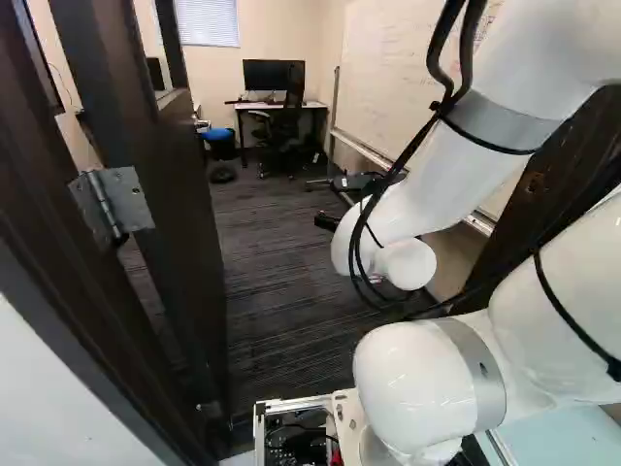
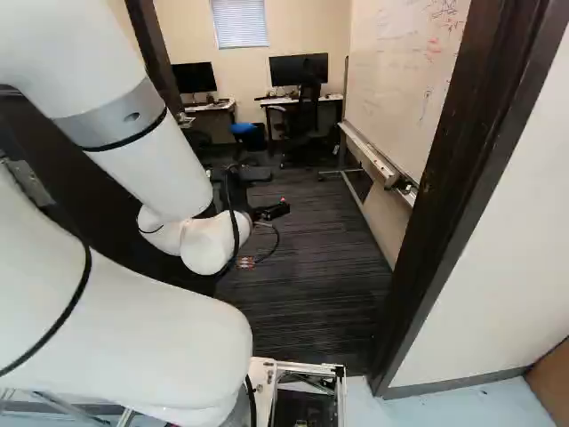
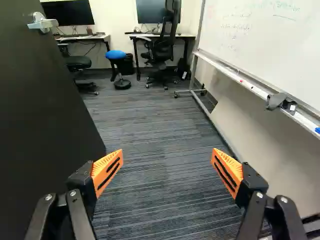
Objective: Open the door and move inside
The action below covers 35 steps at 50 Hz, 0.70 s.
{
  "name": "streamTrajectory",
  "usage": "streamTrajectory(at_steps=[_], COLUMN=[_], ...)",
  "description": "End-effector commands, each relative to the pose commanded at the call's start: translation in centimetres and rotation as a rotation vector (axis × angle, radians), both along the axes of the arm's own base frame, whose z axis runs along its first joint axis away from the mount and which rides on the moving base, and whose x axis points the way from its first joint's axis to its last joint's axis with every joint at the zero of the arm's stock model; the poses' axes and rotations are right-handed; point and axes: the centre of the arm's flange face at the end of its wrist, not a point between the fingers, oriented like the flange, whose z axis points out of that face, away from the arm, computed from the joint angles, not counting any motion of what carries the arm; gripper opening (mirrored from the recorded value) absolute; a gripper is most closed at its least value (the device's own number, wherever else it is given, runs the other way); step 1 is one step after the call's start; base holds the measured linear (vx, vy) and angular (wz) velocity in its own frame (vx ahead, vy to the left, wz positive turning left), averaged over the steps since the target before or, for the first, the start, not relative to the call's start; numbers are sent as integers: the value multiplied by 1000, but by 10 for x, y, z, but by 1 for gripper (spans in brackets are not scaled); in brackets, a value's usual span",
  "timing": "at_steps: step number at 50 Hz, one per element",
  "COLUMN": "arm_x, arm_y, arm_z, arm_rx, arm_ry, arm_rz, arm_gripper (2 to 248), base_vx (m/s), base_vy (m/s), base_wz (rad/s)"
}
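First, in the left base view, showed the door (image 1: 189,218) standing open at the left, joined by a metal hinge (image 1: 112,204) to the dark door frame (image 1: 63,272). Showed, too, the white arm (image 1: 437,175) extended into the doorway from the right. Beyond, included a desk (image 1: 325,105) with a monitor (image 1: 274,74) on top, an office chair (image 1: 283,126) at its front and a whiteboard (image 1: 417,73) along the right wall.

Next, in the right base view, showed the black gripper (image 2: 258,194) at the arm's far end, above the striped carpet (image 2: 302,302). At the right, included the other upright of the frame, beside a pale wall (image 2: 498,213).

Lastly, in the wrist view, showed the fingers (image 3: 107,172) released and spread wide, with orange pads well apart and only carpet seen between them. Alongside, showed the open door with its metal handle (image 3: 42,22) farther ahead; on the opposite side, the whiteboard and its tray (image 3: 255,90), bearing a gray object (image 3: 281,102). Farther ahead, included a blue-topped stool (image 3: 116,55) between the two desks.
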Motion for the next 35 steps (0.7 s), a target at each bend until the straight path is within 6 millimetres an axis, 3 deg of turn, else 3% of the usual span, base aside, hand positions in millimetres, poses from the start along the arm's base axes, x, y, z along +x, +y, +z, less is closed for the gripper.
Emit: streamTrajectory(at_steps=[35], arm_x=[0], arm_y=[0], arm_z=[0], arm_rx=[0], arm_ry=[0], arm_rz=[0], arm_gripper=[247], base_vx=[199], base_vy=[6], base_wz=[-10])
